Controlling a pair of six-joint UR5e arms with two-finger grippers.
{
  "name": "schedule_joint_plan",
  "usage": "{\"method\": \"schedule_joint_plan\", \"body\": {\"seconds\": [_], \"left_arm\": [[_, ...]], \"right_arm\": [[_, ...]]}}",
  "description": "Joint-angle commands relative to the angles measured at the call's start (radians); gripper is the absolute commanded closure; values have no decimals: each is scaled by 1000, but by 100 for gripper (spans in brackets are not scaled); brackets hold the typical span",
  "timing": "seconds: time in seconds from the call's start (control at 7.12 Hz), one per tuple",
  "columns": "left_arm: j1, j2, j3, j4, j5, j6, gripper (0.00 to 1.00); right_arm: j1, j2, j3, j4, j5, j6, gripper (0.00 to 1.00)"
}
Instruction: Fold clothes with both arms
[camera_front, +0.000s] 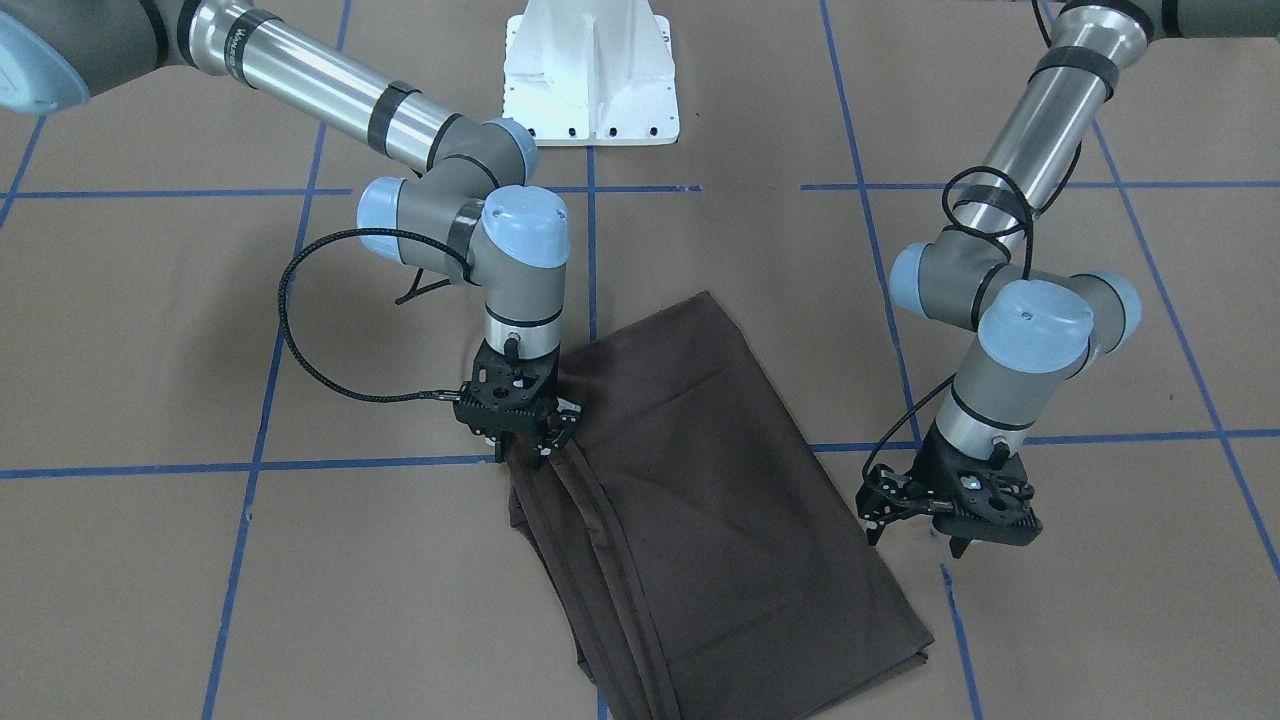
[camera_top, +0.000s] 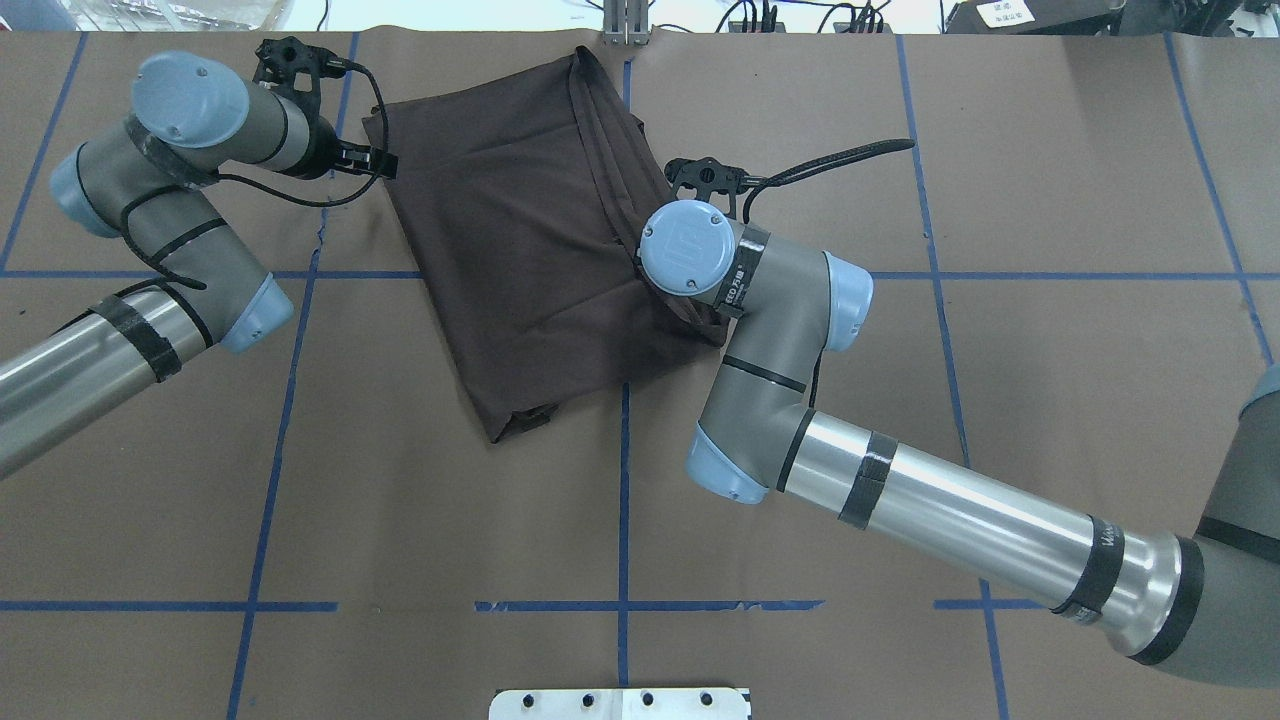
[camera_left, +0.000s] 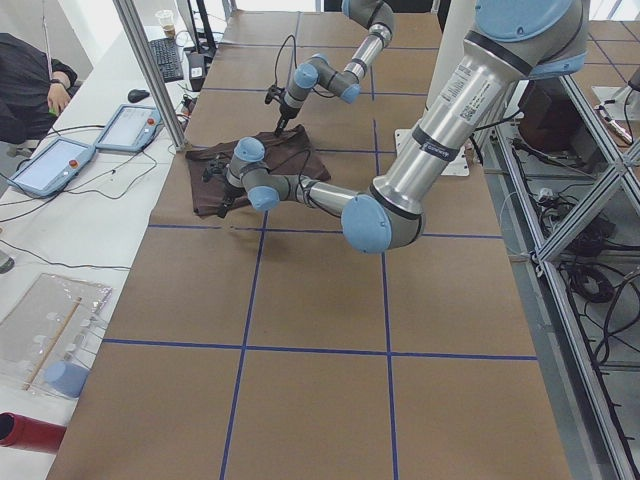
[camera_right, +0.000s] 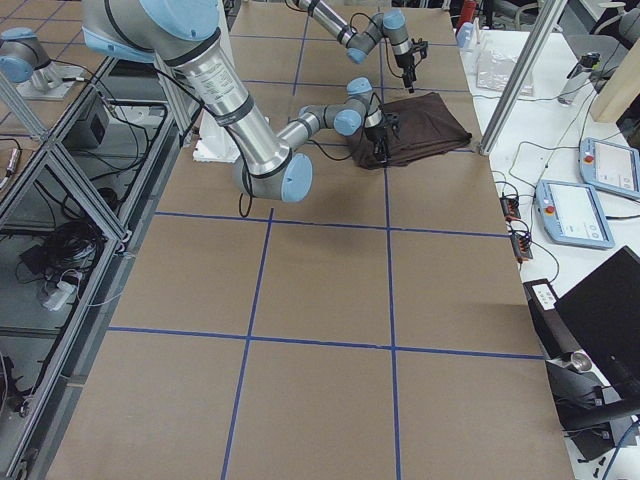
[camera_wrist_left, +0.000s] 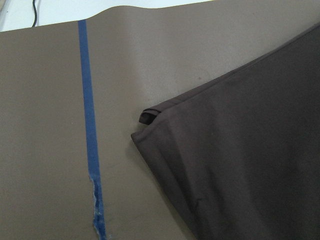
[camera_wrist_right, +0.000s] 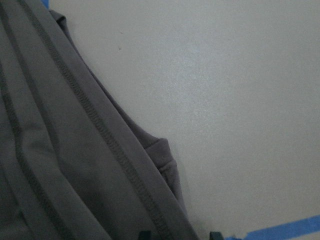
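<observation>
As I read the front-facing camera, the right gripper (camera_front: 525, 458) sits low at one corner of the T-shirt (camera_front: 700, 480), where stacked stitched hems (camera_wrist_right: 100, 130) run away from it down the cloth's long edge. Its wrist camera shows 2 dark fingertips (camera_wrist_right: 144, 235) set apart, with the outermost hem passing between them. So these jaws are spread and straddle that edge. I can't tell whether they touch the cloth.

The left gripper (camera_front: 915, 540) is just outside the opposite long edge, above bare brown paper. Its jaws are spread too, with nothing between them. Its wrist camera looks down on another shirt corner, where 1 lower layer pokes out from under the top one. Beyond that corner, on the side away from the cloth, a blue tape line (camera_wrist_left: 87, 125) runs across the paper, frayed at its near end.

The shirt lies flat between the 2 grippers as a folded rectangle, skewed to the tape grid on the table (camera_front: 150, 600). In the overhead view its far corner lies near the table's far edge.

Outward of each pair of jaws, I see only paper and tape lines. The white base (camera_front: 590, 80) stands well apart from the right jaws, back toward the robot.
</observation>
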Motion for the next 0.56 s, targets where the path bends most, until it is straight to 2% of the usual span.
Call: {"method": "schedule_joint_plan", "body": {"seconds": [0.0, 0.14, 0.42], "left_arm": [[0, 2, 0, 1, 0, 0, 0], [0, 2, 0, 1, 0, 0, 0], [0, 2, 0, 1, 0, 0, 0]], "right_arm": [[0, 3, -14, 1, -2, -4, 51], [0, 6, -14, 1, -2, -4, 52], [0, 8, -14, 3, -4, 3, 78]]}}
